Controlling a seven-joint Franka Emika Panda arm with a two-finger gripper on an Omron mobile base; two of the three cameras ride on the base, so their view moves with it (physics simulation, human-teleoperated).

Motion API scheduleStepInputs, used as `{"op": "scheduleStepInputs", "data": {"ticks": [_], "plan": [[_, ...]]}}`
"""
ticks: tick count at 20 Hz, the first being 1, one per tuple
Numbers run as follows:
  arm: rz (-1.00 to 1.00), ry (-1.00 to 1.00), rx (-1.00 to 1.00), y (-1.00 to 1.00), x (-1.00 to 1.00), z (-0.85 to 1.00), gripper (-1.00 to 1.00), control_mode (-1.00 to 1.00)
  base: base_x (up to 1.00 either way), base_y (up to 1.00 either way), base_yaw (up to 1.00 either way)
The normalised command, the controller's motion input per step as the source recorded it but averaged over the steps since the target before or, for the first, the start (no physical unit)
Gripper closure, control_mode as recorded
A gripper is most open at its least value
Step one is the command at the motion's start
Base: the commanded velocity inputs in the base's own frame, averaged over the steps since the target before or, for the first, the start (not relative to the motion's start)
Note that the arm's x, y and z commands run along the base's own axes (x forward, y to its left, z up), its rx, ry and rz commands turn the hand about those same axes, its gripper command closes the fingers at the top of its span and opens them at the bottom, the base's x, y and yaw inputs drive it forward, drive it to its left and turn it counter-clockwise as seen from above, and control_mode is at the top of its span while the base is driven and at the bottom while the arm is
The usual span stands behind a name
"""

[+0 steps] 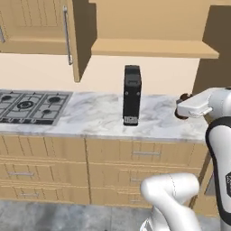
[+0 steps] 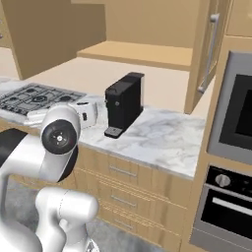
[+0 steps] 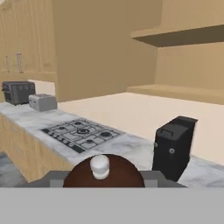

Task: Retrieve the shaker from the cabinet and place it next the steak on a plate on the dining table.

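My gripper point(image 1: 181, 108) is shut on the shaker point(image 1: 182, 115), a small dark reddish-brown piece that shows at the fingertips above the right end of the marble counter. In the hand view the shaker point(image 3: 120, 174) appears from above as a brown dome with a pale knob, clamped in the gripper point(image 3: 104, 179). The cabinet point(image 1: 153, 47) hangs over the counter with its door swung open and its plank shelf point(image 2: 138, 53) bare. The steak, the plate and the dining table are out of view.
A black coffee machine point(image 1: 131, 94) stands on the marble counter point(image 1: 94, 118), left of my hand. A gas hob point(image 1: 29, 106) lies further left. The open cabinet door point(image 1: 72, 40) juts out above the counter. A built-in oven point(image 2: 231, 162) fills the right wall. A toaster point(image 3: 42, 102) sits beyond the hob.
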Motion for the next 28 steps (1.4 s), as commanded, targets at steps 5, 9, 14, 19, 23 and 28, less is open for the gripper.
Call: {"op": "scheduleStepInputs", "data": {"ticks": [5,9,14,19,23,28], "plan": [[0.00,0.00,0.00,0.00,0.00,0.00,1.00,1.00,0.00,0.12,0.62],[0.00,0.00,0.00,0.00,0.00,0.00,1.00,1.00,0.00,0.18,0.66],[0.00,0.00,0.00,0.00,0.00,0.00,1.00,1.00,0.00,0.28,0.63],[0.00,0.00,0.00,0.00,0.00,0.00,1.00,1.00,0.04,0.43,0.58],[0.00,0.00,0.00,0.00,0.00,0.00,1.00,1.00,0.13,0.37,0.55],[0.00,0.00,0.00,0.00,0.00,0.00,1.00,1.00,0.48,0.37,0.46]]}}
